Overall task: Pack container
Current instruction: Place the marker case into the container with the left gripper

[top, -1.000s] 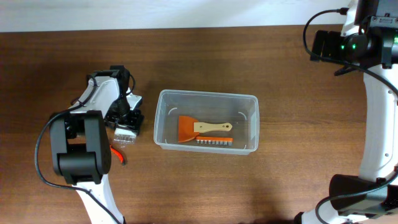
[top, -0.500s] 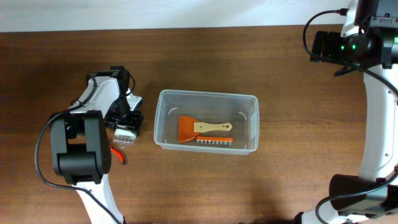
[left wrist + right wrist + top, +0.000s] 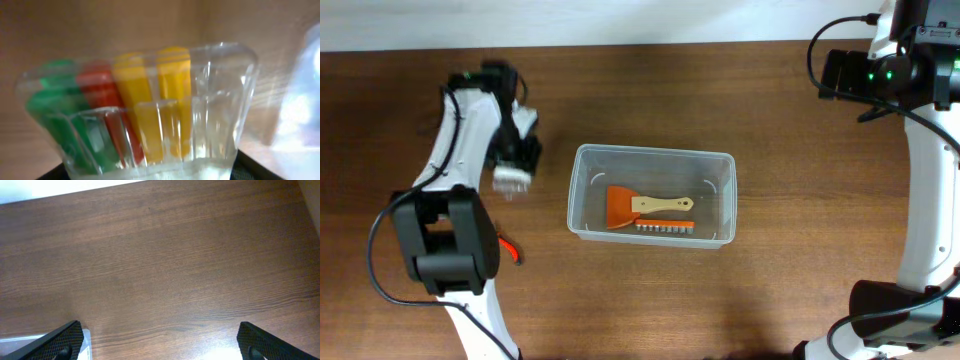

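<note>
Gripping the marker pack (image 3: 145,110), the left gripper (image 3: 513,168) has its fingers clamped on it; green, red and yellow markers show thru the clear plastic in the left wrist view. We see this pack left of the container (image 3: 651,150), near it, not touching. The container sits upright at mid tabletop (image 3: 770,300), w/ an orange scraper (image 3: 620,207) w/ wooden handle lying inside. Right gripper (image 3: 159,330): fingers wide apart over bare wood, far right of the container.
</note>
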Controlling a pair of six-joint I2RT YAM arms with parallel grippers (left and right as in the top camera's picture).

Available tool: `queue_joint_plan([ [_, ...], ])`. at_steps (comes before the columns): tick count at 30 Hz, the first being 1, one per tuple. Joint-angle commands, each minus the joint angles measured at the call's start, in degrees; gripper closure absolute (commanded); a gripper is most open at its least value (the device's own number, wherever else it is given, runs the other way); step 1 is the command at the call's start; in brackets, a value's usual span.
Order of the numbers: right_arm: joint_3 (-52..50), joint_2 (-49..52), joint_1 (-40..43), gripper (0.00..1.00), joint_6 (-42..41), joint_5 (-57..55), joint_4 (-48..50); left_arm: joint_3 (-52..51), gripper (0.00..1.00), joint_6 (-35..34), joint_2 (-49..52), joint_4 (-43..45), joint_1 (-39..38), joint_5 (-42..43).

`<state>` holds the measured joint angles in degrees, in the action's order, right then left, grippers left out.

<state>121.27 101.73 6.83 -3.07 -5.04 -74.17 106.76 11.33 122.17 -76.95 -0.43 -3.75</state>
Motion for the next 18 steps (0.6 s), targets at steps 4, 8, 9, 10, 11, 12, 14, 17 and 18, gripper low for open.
queue_joint_plan([
  [4,-0.42,0.00,0.04,0.01,-0.17,0.07,0.02,21.24,0.98,4.61,-5.40,-5.84,-7.08,10.75],
  [8,-0.42,0.00,0.07,0.01,-0.17,-0.15,0.07,23.26,0.98,15.67,-6.49,-9.29,-15.10,16.92],
  [9,-0.42,0.00,0.07,0.01,-0.20,-0.15,0.11,23.23,0.98,18.25,-6.43,-10.60,-17.11,16.85],
  [10,-0.42,0.00,0.07,0.01,-0.17,-0.13,0.17,22.97,0.98,20.65,-6.01,-11.65,-18.86,16.85],
  [11,-0.42,0.00,0.07,0.01,-0.20,-0.13,0.20,22.51,0.98,22.95,-5.79,-12.52,-20.68,16.87],
  [12,-0.42,0.00,0.04,0.01,-0.17,-0.13,0.20,21.57,0.98,24.37,-5.44,-12.66,-22.32,16.87],
  [14,-0.42,0.00,0.07,0.01,-0.20,-0.13,0.17,19.32,0.98,25.88,-4.96,-12.09,-24.59,16.76],
  [17,-0.42,0.00,0.04,0.01,-0.17,-0.13,0.17,14.67,0.98,26.49,-4.17,-10.14,-26.62,14.53],
  [18,-0.42,0.00,0.07,0.01,-0.20,-0.13,0.15,12.66,0.98,26.47,-3.91,-9.14,-27.02,13.60],
])
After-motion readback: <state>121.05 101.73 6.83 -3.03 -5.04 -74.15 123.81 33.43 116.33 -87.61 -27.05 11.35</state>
